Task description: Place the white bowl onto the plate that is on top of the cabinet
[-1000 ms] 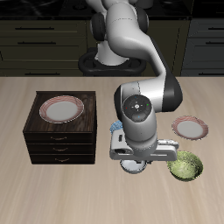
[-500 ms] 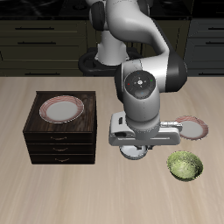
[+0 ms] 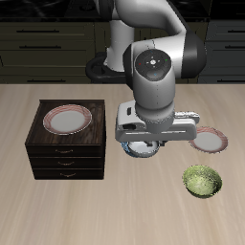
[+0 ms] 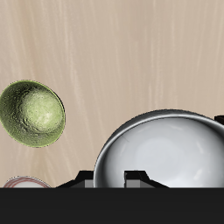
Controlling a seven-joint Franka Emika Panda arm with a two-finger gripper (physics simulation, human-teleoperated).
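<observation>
Small round white-grey bowl [image 4: 162, 149], smooth and glossy, pinched at rim by gripper [image 3: 144, 145] fingers, aloft over pale wood-grain counter [image 3: 115, 206]. Round plate with reddish-brown rim [image 3: 66, 119] flat atop dark brown three-drawer wooden cabinet [image 3: 65, 153], seen in exterior view only. Mottled green bowl [image 4: 31, 113] nearby.

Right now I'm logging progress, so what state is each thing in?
tool: shut on the white bowl
white bowl: upright, empty, gripped at its rim
plate: flat on the cabinet, empty
cabinet: all drawers closed
green bowl: upright on the table, empty
</observation>
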